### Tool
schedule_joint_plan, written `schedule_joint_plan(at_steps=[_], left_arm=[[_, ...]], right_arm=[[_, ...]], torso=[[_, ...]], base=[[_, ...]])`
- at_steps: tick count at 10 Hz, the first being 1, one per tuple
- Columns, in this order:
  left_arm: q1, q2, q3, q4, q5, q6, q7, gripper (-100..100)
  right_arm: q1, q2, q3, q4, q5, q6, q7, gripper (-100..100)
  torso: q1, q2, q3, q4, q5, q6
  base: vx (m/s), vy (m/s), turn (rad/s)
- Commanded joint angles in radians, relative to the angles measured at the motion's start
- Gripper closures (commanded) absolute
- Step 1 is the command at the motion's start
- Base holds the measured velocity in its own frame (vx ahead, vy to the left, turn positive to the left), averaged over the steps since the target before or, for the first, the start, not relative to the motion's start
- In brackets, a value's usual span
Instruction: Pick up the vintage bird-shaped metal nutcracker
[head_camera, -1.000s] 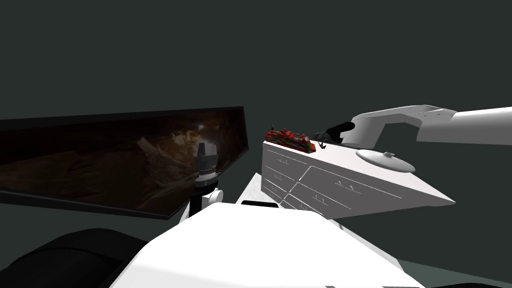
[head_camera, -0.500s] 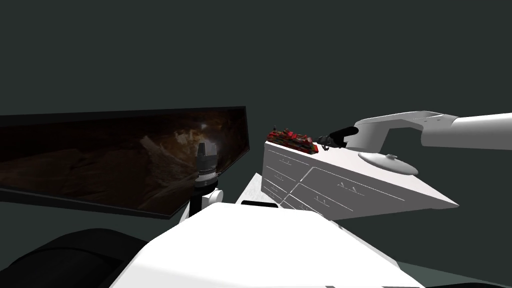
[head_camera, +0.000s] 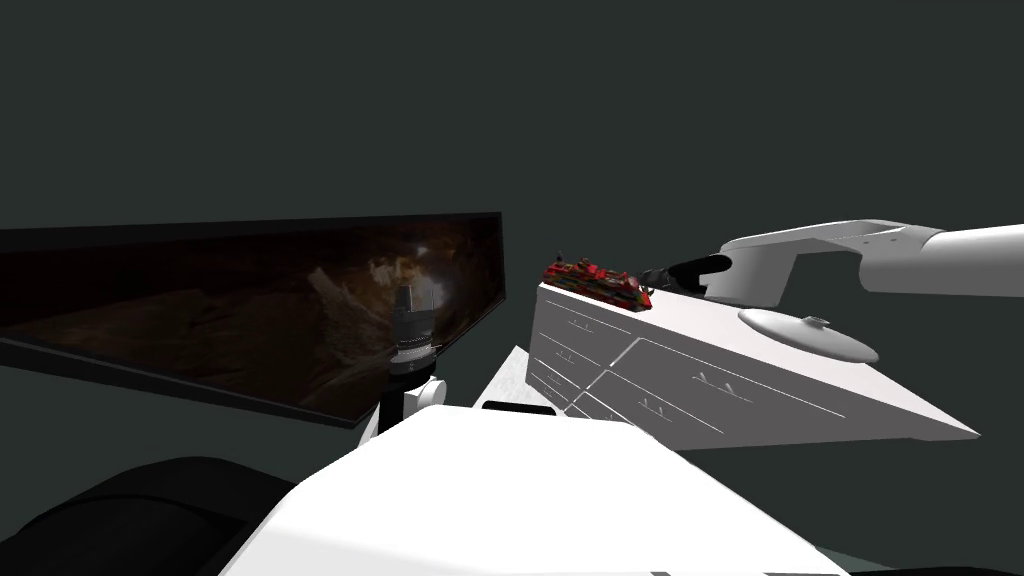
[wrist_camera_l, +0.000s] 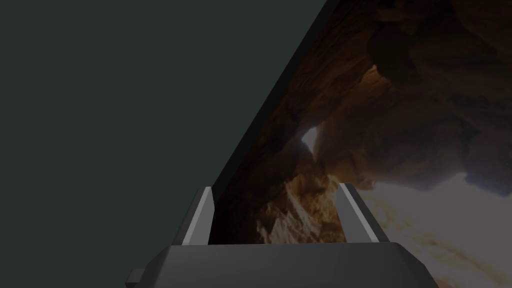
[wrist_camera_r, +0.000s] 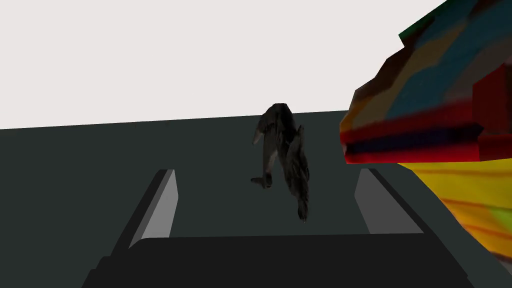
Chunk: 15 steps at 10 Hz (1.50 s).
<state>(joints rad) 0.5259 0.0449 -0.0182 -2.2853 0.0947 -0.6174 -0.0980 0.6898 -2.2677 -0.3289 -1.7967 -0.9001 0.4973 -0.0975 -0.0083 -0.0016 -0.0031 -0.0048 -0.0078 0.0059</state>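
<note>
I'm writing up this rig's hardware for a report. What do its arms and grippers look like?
The right arm is white and smooth-shelled, with a black wrist link. The right gripper and left gripper each have a dark grey box body carrying two thin, light grey, blade-like fingers. I see no cables or markings.

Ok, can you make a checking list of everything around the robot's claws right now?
Surface: white dresser top, drawers shut.
Job's things: small dark bird nutcracker on the dresser, ahead of the right claw, not gripped.
Clutter: red, yellow and blue block beside the bird; flat white lid-like dish.
Grippers: right claw open, aimed at the bird; left claw open, raised, holding nothing.
Cables: nothing seen.
Surroundings: dark grey wall; dark framed picture.
</note>
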Motion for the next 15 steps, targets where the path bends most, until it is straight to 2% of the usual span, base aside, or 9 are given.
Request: schedule_joint_plan(at_steps=[1,2,3,5,9,10,11,12,15], left_arm=[[0.000,0.000,0.000,0.000,0.000,0.000,0.000,0],[0.000,0.000,0.000,0.000,0.000,0.000,0.000,0],[0.000,0.000,0.000,0.000,0.000,0.000,0.000,0],[0.000,0.000,0.000,0.000,0.000,0.000,0.000,0],[0.000,0.000,0.000,0.000,0.000,0.000,0.000,0],[0.000,0.000,0.000,0.000,0.000,0.000,0.000,0],[0.000,0.000,0.000,0.000,0.000,0.000,0.000,0],[0.000,0.000,0.000,0.000,0.000,0.000,0.000,0],[0.000,0.000,0.000,0.000,0.000,0.000,0.000,0]], right_arm=[[0.008,0.000,0.050,0.003,0.005,-0.004,-0.005,-100],[0.008,0.000,0.074,0.003,0.005,-0.004,-0.005,-100],[-0.035,-0.018,0.101,0.049,0.066,-0.053,-0.060,-100],[-0.089,-0.018,0.157,0.049,0.066,-0.102,-0.082,-100],[-0.089,-0.018,0.277,0.049,0.066,-0.119,-0.082,-100],[-0.089,-0.018,0.283,0.049,0.066,-0.119,-0.082,-100],[-0.137,-0.037,0.321,0.096,0.120,-0.165,-0.135,-100],[-0.169,-0.037,0.351,0.096,0.126,-0.183,-0.158,-100],[-0.187,-0.037,0.432,0.096,0.126,-0.234,-0.158,-100]], torso=[[0.000,0.000,0.000,0.000,0.000,0.000],[-0.002,0.000,0.000,0.000,-0.001,0.000],[-0.002,0.000,-0.001,-0.001,-0.002,0.001],[0.002,-0.001,-0.002,-0.002,-0.001,0.000],[-0.006,-0.002,-0.002,-0.002,-0.004,0.001],[-0.006,-0.002,-0.002,-0.003,-0.004,0.001],[-0.006,-0.002,-0.002,-0.003,-0.004,0.001],[-0.001,-0.003,-0.003,-0.003,-0.002,-0.001],[-0.004,-0.002,-0.003,-0.003,-0.003,0.001]], base=[[0.000,-0.005,-0.003],[0.001,-0.006,-0.004],[-0.017,0.072,0.288],[-0.001,0.064,0.057],[0.005,-0.005,-0.003],[0.000,0.000,0.000],[-0.003,0.071,0.299],[0.000,0.077,0.143],[0.003,0.018,-0.020]])
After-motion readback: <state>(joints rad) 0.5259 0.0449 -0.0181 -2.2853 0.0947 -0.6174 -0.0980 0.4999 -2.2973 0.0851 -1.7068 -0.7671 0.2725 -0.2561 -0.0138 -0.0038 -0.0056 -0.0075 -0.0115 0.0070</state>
